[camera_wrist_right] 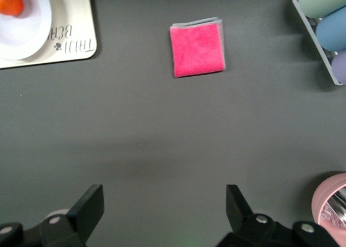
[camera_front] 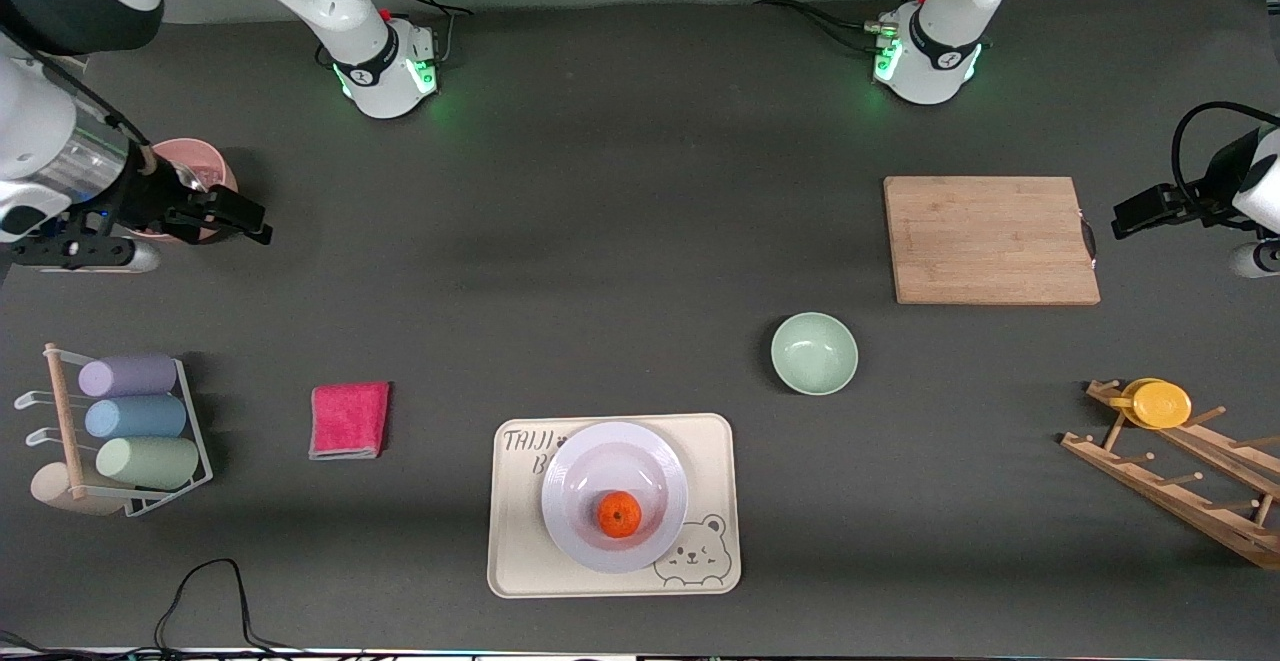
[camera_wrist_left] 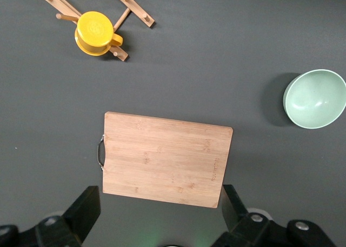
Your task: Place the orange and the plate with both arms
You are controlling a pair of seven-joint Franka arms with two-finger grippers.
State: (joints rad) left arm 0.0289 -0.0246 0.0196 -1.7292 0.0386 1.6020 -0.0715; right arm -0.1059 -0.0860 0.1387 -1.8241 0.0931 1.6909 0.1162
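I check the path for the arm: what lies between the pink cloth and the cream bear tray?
Nothing: bare dark table separates the pink cloth from the cream bear tray, as the front and right wrist views show.

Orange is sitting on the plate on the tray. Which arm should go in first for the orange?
Probably the right. Both grippers are open and empty: the right gripper beside the pink cup, the left gripper by the cutting board. Of the wrist views, only the right one shows the orange and plate.
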